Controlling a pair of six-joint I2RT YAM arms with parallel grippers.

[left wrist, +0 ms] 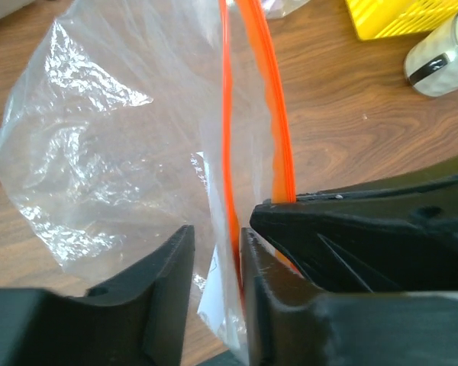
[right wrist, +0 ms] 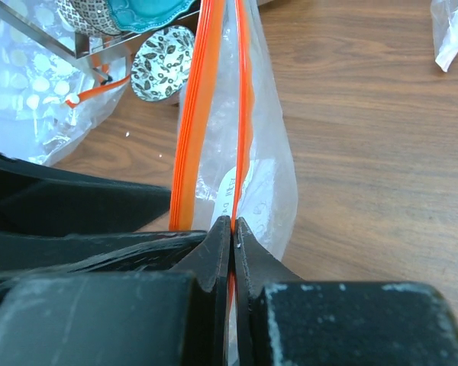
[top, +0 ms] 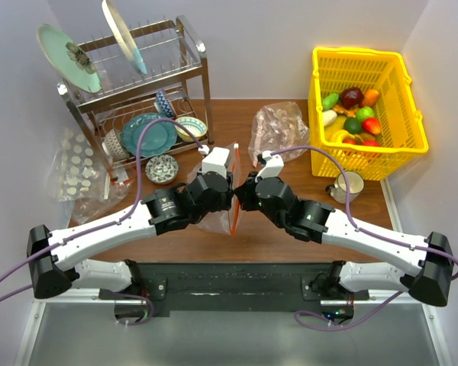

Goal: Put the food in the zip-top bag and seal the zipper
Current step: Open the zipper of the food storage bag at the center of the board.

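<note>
The clear zip-top bag (top: 214, 221) hangs between my two grippers at the table's middle, with its red-orange zipper (top: 234, 210) upright and its two strips apart. My right gripper (right wrist: 230, 221) is shut on one strip of the zipper (right wrist: 240, 114). The other strip (right wrist: 195, 114) runs beside it. My left gripper (left wrist: 217, 232) has its jaws apart, with the bag's (left wrist: 114, 152) other lip and its strip (left wrist: 227, 114) between them. The bag looks empty. The food (top: 353, 114) lies in the yellow basket (top: 404, 84) at the back right. In the top view my left gripper (top: 217, 187) faces my right gripper (top: 252, 191).
A dish rack (top: 137, 84) with plates stands at the back left, with a small patterned bowl (top: 162, 168) in front of it. A dotted clear bag (top: 76, 168) lies at the left. A pinkish bag (top: 278, 130) lies behind the grippers. A white cup (top: 347, 185) stands by the basket.
</note>
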